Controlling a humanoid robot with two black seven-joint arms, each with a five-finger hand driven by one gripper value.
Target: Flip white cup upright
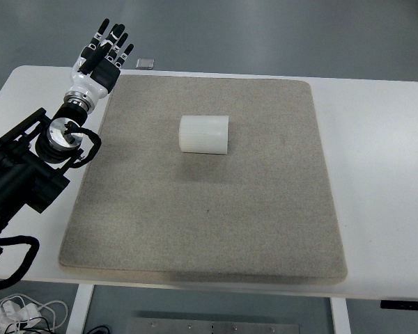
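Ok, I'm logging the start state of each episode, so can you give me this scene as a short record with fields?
target: white ribbed plastic cup, lying on its side
cup location: on the grey felt mat, upper middle part
mat support: white table
left hand: fingers spread, holding nothing, above the mat's far left corner, apart from the cup
right hand: not in view
other item: small grey square object on the floor past the table's far edge
task status: cup not yet upright
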